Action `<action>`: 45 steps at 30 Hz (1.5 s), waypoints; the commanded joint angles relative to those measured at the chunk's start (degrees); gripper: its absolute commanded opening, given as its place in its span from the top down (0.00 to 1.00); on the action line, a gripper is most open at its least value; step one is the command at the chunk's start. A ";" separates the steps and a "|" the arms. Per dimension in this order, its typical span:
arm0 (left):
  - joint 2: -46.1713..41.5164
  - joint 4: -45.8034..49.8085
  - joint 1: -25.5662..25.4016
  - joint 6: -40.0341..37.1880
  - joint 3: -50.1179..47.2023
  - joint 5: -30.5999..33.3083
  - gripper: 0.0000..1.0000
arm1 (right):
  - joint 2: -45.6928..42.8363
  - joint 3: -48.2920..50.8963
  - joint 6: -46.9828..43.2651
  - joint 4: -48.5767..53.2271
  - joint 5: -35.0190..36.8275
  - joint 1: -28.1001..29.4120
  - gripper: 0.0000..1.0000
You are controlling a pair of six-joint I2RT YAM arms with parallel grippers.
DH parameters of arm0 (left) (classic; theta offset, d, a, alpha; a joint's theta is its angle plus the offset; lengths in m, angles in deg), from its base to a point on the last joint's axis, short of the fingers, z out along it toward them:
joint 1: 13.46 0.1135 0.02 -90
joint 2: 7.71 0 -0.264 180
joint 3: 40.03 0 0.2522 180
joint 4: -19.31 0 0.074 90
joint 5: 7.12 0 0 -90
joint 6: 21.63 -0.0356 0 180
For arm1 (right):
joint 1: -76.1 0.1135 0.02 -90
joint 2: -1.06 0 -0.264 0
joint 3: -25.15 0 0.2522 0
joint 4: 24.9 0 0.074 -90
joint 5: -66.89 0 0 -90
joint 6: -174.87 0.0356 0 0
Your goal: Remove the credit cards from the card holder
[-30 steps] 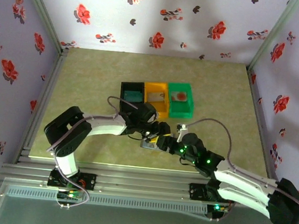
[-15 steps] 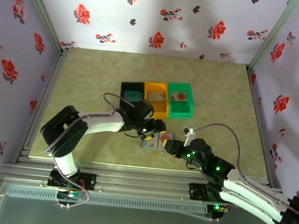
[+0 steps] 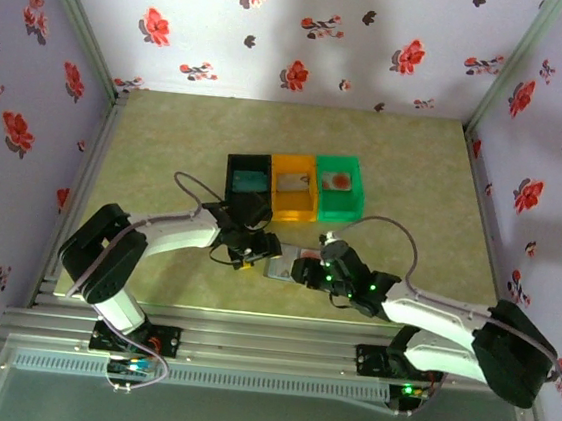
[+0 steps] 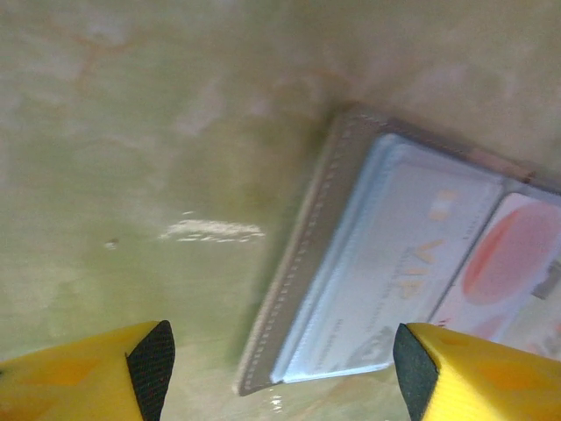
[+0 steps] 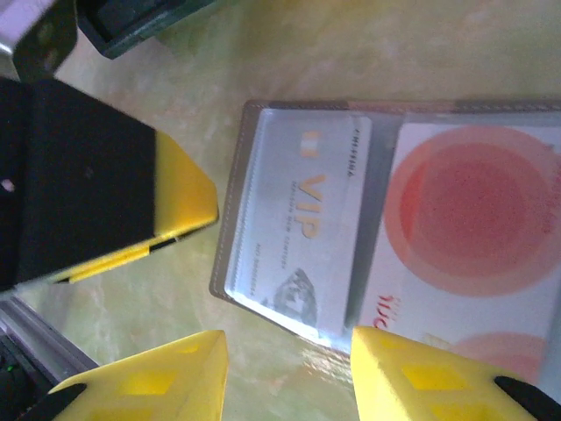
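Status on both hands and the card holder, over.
Left hand and right hand both open, low over the card holder. Holder open flat, VIP card and red-blot card not yet out. Hands close together at its corner.

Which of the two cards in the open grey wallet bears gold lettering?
The pale silver rectangular card, marked VIP in gold. The white card beside it carries red-orange discs and no gold print.

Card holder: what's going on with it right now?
The card holder lies open near the front of the table. A pale VIP card and a red-orange card sit in its pockets. The left gripper and right gripper both hover at its VIP-card end, jaws apart, gripping nothing.
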 commanded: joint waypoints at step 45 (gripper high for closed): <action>16.29 -5.38 -7.92 1.82 -4.70 -3.57 0.30 | 18.91 -6.32 1.49 -3.81 -1.72 -3.94 0.65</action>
